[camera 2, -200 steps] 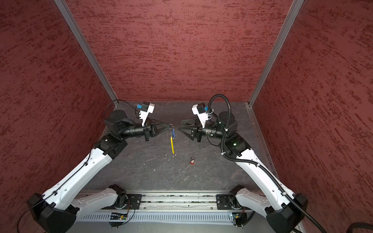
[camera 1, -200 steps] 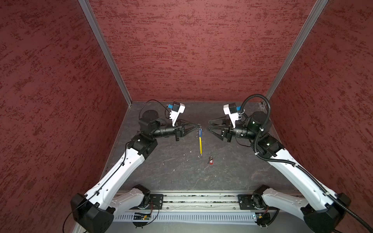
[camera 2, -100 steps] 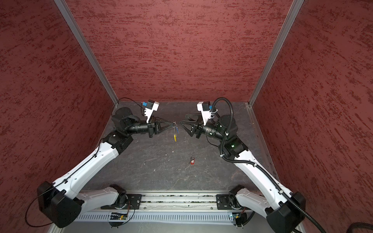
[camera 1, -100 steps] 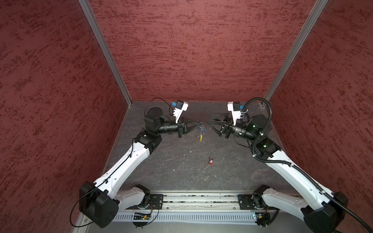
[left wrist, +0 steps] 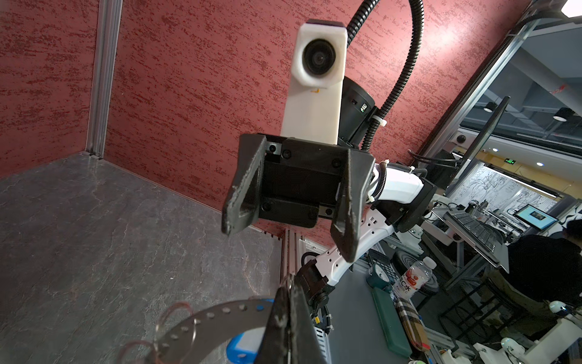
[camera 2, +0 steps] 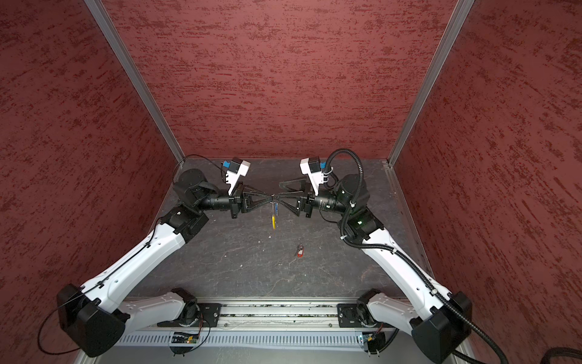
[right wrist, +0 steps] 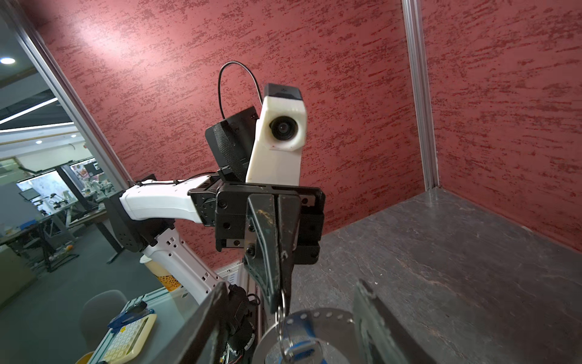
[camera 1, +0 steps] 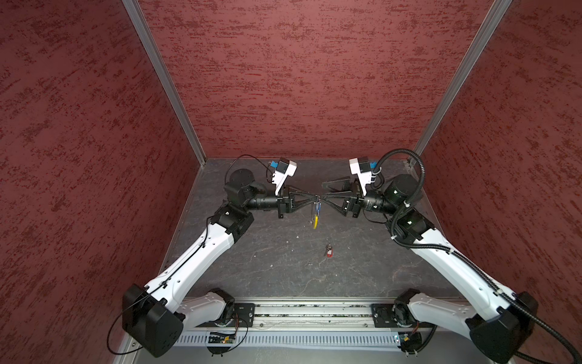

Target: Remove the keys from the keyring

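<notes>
Grey slate tabletop (camera 1: 252,268), red walls (camera 1: 299,78). Frame centre: left gripper (camera 1: 315,198) clamped on the keyring (camera 1: 315,219), with the blue-tag key (camera 1: 318,208) hanging below. Right gripper (camera 1: 323,191) spread wide, facing it. Red-tag key (camera 1: 329,252) lies lower centre, apart.

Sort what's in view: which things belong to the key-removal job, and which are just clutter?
Job:
- keyring, pinched in the shut left gripper
- blue-tagged key, hanging from it
- red-tagged key, loose on the table
- right gripper, open

Lying about, outside the cell:
- calculator
- drink bottle
</notes>
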